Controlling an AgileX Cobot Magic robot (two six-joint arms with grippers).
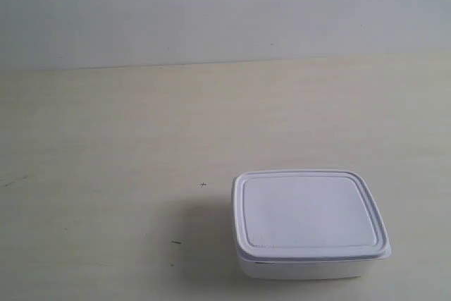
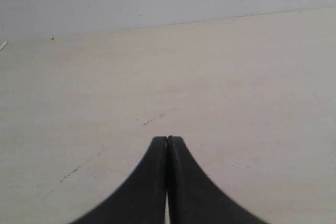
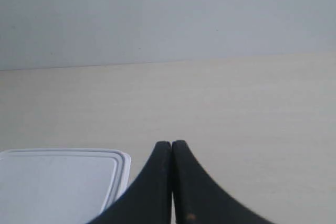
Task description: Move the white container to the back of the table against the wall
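Note:
The white container (image 1: 309,223) sits lidded on the cream table (image 1: 106,146) near the front, toward the exterior view's right, far from the grey-white wall (image 1: 211,5). No arm shows in the exterior view. In the right wrist view, my right gripper (image 3: 171,142) is shut with nothing in it, its black fingers beside a corner of the white container (image 3: 58,182), apart from it. My left gripper (image 2: 167,138) is shut on nothing over bare table (image 2: 236,87); the container is out of that view.
A few tiny dark marks (image 1: 203,185) dot the table to the left of the container. The wall (image 3: 168,14) meets the table along a straight line at the back.

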